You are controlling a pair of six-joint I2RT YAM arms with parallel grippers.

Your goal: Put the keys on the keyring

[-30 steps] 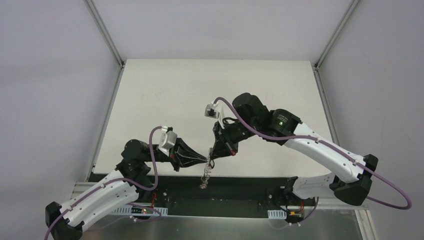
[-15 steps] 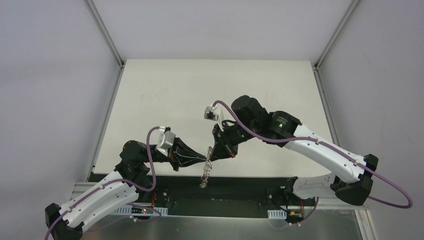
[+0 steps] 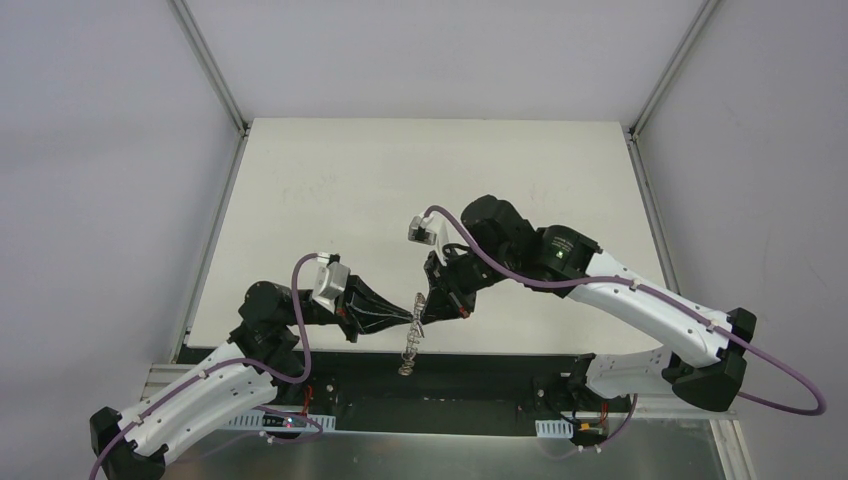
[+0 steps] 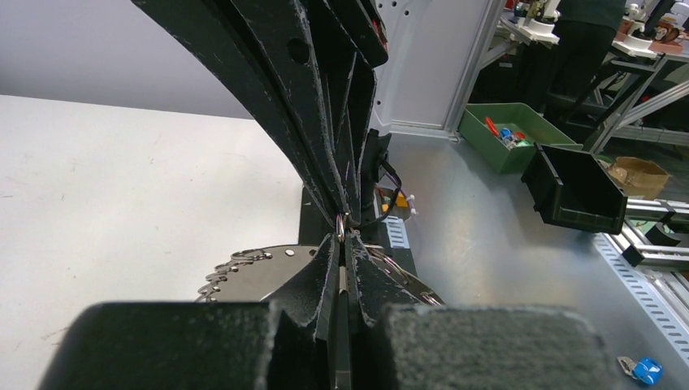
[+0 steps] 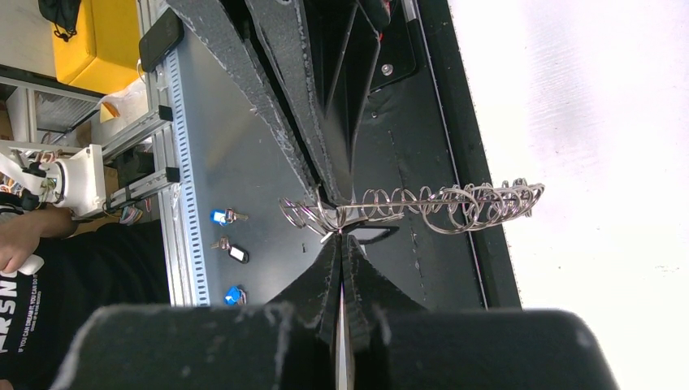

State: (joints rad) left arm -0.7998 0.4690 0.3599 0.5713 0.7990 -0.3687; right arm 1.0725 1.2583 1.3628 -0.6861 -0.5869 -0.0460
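Left claw (image 3: 408, 318): fingers pressed together with no gap, reaching in from the left, high over the near edge of the table (image 3: 330, 190). Its tips pinched the keyring (image 3: 408, 350) at the top end. In my left wrist view the ring's flat, toothed rim (image 4: 252, 272) spread out to the left just behind my fingertips (image 4: 325, 280).

Keyring: held in the air between my two claws and hanging down from the pinch. It dangled over the black strip (image 3: 500, 365) along the table's front. It was a silvery thing, fringed with thin wire loops. In the right wrist view the loops (image 5: 455, 203) ran in a row away from the pinch.

Right claw (image 3: 424, 310): came in from the right and above, meeting the left claw tip to tip. Fingers were squeezed tight, and a small wire loop sat right at their ends. I could not tell whether a key was on the ring.

Beyond the table, in the right wrist view, a key (image 5: 236, 253) with a dark tag lay on the grey metal ledge (image 5: 203, 146). It sat between two blue-tagged keys (image 5: 221, 216), well apart from the ring.
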